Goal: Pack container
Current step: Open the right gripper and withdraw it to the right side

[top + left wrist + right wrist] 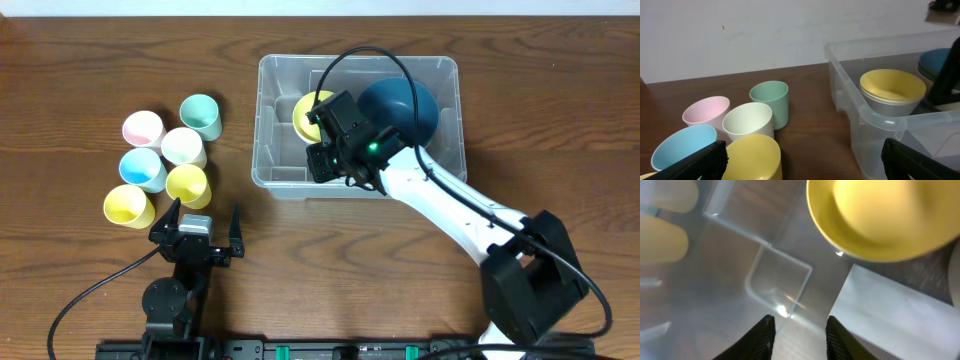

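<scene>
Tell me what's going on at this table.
A container is being packed. The right end effector is low inside it beside a yellow bowl, open and holding nothing; a blue bowl sits in there too. The left end effector, wide open, hovers by six cups on the table left of the container. No cup is packed yet.

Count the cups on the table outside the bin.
6, clustered left of the bin: green cup at the back, pink cup beside it, white cup in the middle, blue cup left of it, yellow cup nearer the front, second yellow cup front-left.
</scene>
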